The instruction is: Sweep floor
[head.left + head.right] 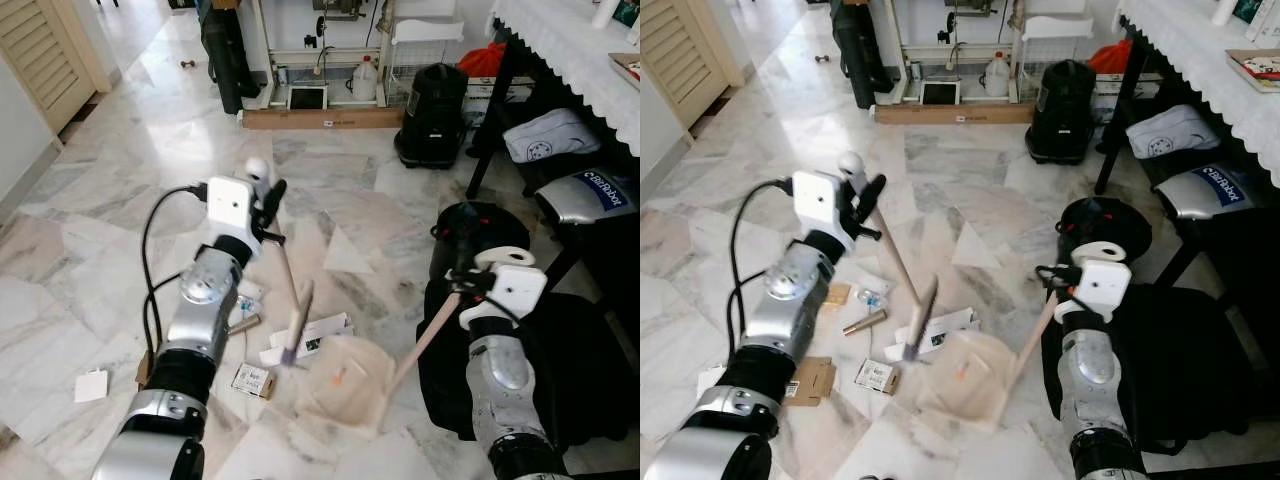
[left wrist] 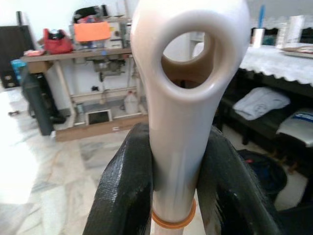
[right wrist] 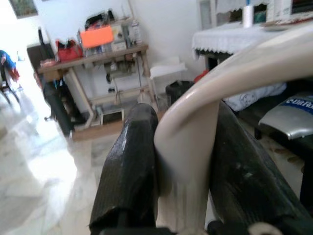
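Down on the pale veined marble floor (image 1: 120,200), glossy and streaked with grey, both arms are busy. The left gripper (image 1: 268,205) has its jaws clamped on the top of a broom handle (image 2: 183,122), a smooth cream plastic grip with an oval hanging hole; the black textured fingers (image 2: 124,196) press it from both sides, just above an orange ring. From those jaws the thin wooden shaft slants down and toward the robot to the broom head (image 1: 297,325), a narrow tuft, part pale and part dark, tilted over the litter.

The right gripper (image 1: 478,275) has its jaws closed on the curved cream handle of the dustpan (image 1: 345,395), whose long pale stick runs down and leftward from the jaws to a shallow beige scoop lying on the floor, a small orange scrap inside it. Broom head and scoop sit just beside each other, between the two arms.

Litter lies below and around the left jaws: white paper sheets (image 1: 310,335) touching the scoop's edge, a small printed box (image 1: 252,380), a brown tube (image 1: 243,323) and a white card (image 1: 91,385) off by itself.

Beyond the left jaws the marble runs open toward a sewing worktop. Close beside the right arm, dark bags (image 1: 580,380) and a black bin (image 1: 435,115) crowd the floor.
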`<state>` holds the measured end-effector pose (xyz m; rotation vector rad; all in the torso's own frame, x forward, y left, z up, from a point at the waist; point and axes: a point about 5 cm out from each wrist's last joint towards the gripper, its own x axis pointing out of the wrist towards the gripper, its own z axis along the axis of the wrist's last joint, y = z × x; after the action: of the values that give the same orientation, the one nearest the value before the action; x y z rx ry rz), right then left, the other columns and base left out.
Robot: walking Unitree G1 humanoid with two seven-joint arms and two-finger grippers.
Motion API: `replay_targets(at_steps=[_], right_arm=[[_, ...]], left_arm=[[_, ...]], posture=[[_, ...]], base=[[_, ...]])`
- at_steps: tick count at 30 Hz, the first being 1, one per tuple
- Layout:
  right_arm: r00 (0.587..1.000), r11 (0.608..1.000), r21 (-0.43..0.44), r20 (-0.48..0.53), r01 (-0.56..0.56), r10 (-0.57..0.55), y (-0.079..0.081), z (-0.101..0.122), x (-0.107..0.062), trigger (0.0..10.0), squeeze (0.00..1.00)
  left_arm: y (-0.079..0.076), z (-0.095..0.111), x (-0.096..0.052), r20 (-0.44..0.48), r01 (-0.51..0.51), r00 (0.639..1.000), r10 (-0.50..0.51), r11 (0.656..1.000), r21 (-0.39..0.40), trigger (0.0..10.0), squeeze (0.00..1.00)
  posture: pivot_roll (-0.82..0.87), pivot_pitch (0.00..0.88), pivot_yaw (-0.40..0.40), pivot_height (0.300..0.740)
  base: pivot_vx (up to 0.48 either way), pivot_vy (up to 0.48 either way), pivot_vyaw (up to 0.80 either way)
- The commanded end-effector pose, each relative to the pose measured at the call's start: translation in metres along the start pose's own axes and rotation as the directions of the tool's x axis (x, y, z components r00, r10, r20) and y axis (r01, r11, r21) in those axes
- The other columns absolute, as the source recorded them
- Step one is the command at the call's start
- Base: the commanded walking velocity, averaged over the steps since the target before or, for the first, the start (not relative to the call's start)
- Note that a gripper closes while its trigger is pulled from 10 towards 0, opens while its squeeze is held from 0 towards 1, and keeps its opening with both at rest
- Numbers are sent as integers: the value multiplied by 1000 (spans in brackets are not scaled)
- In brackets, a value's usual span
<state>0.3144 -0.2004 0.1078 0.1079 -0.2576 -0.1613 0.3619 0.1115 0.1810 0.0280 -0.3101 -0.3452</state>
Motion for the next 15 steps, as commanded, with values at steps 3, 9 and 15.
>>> replay_targets(at_steps=[3, 9, 15], right_arm=[[996, 1000, 22, 81, 20, -21, 1, 19, 6, 10000, 0], [997, 1000, 10, 73, 25, -25, -3, 21, 3, 10000, 0], [997, 999, 11, 72, 30, -31, -6, 22, 0, 10000, 0]], left_arm=[[0, 5, 0, 48, 1, 999, -3, 999, 46, 10000, 0], [0, 1, -3, 47, -5, 999, 2, 998, 65, 10000, 0], [-4, 3, -1, 63, 4, 998, -5, 1000, 25, 10000, 0]], posture=[[35, 0, 48, 740], [40, 0, 37, 740], [45, 0, 34, 740]], base=[[0, 0, 0], [0, 0, 0], [0, 0, 0]])
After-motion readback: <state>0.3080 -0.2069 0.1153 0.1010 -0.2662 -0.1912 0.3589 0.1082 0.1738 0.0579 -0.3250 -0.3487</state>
